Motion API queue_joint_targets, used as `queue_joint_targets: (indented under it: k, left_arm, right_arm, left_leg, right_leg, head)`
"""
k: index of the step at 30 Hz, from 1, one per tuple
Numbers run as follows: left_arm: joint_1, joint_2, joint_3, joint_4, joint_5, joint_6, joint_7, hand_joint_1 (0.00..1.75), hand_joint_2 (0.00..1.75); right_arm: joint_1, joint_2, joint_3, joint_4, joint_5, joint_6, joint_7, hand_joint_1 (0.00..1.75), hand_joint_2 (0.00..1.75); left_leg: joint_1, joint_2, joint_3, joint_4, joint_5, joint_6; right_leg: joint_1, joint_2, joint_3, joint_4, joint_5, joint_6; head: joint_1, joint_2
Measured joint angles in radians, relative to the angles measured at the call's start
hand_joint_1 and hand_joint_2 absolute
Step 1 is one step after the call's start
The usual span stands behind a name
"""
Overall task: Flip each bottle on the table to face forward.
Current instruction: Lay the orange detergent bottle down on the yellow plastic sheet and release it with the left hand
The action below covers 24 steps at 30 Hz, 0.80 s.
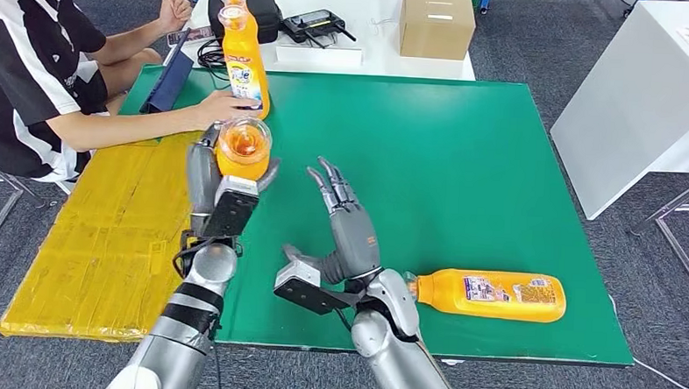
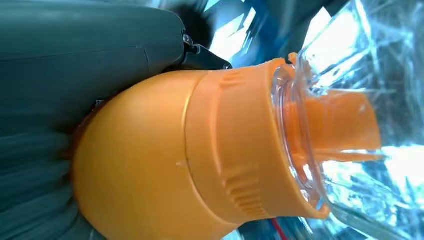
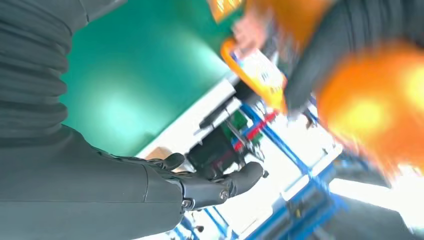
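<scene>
A bottle (image 1: 492, 295) lies on the right part of the mat (image 1: 465, 165) (near its front edge).

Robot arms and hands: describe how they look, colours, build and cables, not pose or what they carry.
Both arms are silver metal with rounded joint housings and dark bands. The left hand and the right hand are grey with slim dark fingers, and each wrist carries a black boxy module. Black cables loop beside the left wrist. In the wrist views, each hand has a grey ribbed cover and a thick grey thumb.
</scene>
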<state>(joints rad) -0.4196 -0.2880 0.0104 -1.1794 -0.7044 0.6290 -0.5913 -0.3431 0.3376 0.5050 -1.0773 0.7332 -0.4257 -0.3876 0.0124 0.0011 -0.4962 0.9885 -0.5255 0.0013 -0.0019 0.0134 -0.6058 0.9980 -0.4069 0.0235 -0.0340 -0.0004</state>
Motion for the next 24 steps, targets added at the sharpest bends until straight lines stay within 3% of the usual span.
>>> queue_joint_targets:
  k: [2,6,11,13,14,16,18,19,20,21,22,24]
  left_arm:
    - [-0.021,0.006,0.07,0.014,-0.226,0.053,0.006,1.75,1.75]
    - [-0.065,0.01,0.281,0.044,-0.599,0.066,0.015,1.75,1.75]
    - [-0.082,0.014,0.421,0.062,-0.702,0.068,0.042,1.75,1.75]
    - [-0.072,0.04,0.418,0.062,-0.778,0.068,0.156,1.75,1.75]
    - [-0.063,0.074,0.391,0.062,-0.812,0.068,0.27,1.75,1.75]
    - [-0.051,0.174,0.273,0.073,-0.843,0.068,0.61,1.75,1.75]
    - [-0.062,0.283,0.075,0.108,-0.846,0.068,1.036,1.75,1.75]
    - [-0.068,0.331,-0.049,0.131,-0.847,0.068,1.192,1.75,1.75]
    - [-0.071,0.375,-0.174,0.153,-0.846,0.069,1.287,1.75,1.75]
    - [-0.068,0.413,-0.298,0.174,-0.846,0.069,1.31,1.75,1.75]
    - [-0.061,0.444,-0.405,0.195,-0.846,0.069,1.283,1.75,1.75]
    - [-0.034,0.483,-0.562,0.236,-0.844,0.069,1.162,1.75,1.75]
  right_arm:
    - [0.029,-0.017,-0.003,-0.084,-0.002,-0.001,-0.008,0.0,1.75]
    - [0.065,-0.051,-0.003,-0.215,-0.004,-0.011,-0.016,0.0,1.75]
    - [0.081,-0.079,-0.003,-0.295,-0.001,-0.018,-0.014,0.0,1.75]
    - [0.08,-0.092,-0.001,-0.309,0.016,-0.021,-0.002,0.0,1.75]
    - [0.078,-0.103,0.002,-0.313,0.027,-0.022,0.008,0.0,1.75]
    - [0.075,-0.13,0.007,-0.319,0.045,-0.021,0.024,0.0,1.75]
    - [0.074,-0.165,0.009,-0.323,0.054,-0.017,0.032,0.0,1.75]
    - [0.073,-0.186,0.01,-0.327,0.056,-0.015,0.034,0.0,1.75]
    - [0.073,-0.207,0.009,-0.332,0.058,-0.014,0.033,0.0,1.75]
    - [0.073,-0.227,0.008,-0.339,0.062,-0.014,0.03,0.0,1.75]
    - [0.074,-0.247,0.005,-0.348,0.068,-0.014,0.026,0.0,1.75]
    - [0.082,-0.284,-0.004,-0.366,0.082,-0.014,0.023,0.0,1.75]
  left_leg:
    - [0.0,0.0,0.0,0.0,0.0,0.0]
    - [0.0,0.004,0.001,0.0,0.0,0.0]
    - [0.0,0.003,0.001,0.0,0.0,0.0]
    - [0.0,0.003,0.001,0.0,0.0,0.0]
    - [0.0,0.005,0.001,0.0,0.0,0.0]
    - [0.0,0.011,0.002,0.0,0.0,0.0]
    - [0.0,0.012,0.002,0.0,0.0,0.0]
    - [0.0,0.008,0.002,0.0,0.0,0.0]
    - [-0.001,0.004,0.001,0.0,0.0,0.0]
    - [-0.001,0.0,0.001,0.0,0.0,0.0]
    - [-0.001,-0.003,0.001,0.0,0.001,0.0]
    - [0.0,0.0,0.001,-0.001,0.0,0.0]
  right_leg:
    - [0.0,0.0,0.0,0.0,0.0,0.0]
    - [-0.001,0.003,0.0,0.0,0.0,0.0]
    - [0.0,0.002,0.0,0.0,0.0,0.0]
    - [0.0,0.002,0.0,0.0,0.0,0.0]
    - [0.0,0.004,-0.001,0.0,0.0,0.0]
    - [0.001,0.01,-0.004,0.0,0.001,0.0]
    - [0.002,0.012,-0.005,0.0,0.001,0.0]
    - [0.002,0.008,-0.004,0.0,0.001,0.0]
    - [0.002,0.004,-0.002,0.0,0.0,0.0]
    - [0.001,-0.001,0.0,0.0,0.0,0.0]
    - [0.001,-0.003,0.001,0.0,0.0,0.0]
    - [0.0,-0.001,0.002,0.0,0.0,-0.001]
  head:
    - [0.0,0.0]
    - [0.0,0.0]
    - [0.0,0.0]
    - [0.0,0.0]
    - [0.001,0.0]
    - [0.0,0.0]
    - [-0.001,0.0]
    - [-0.002,0.0]
    - [-0.002,0.0]
    - [-0.002,0.0]
    - [-0.002,0.0]
    - [-0.002,0.0]
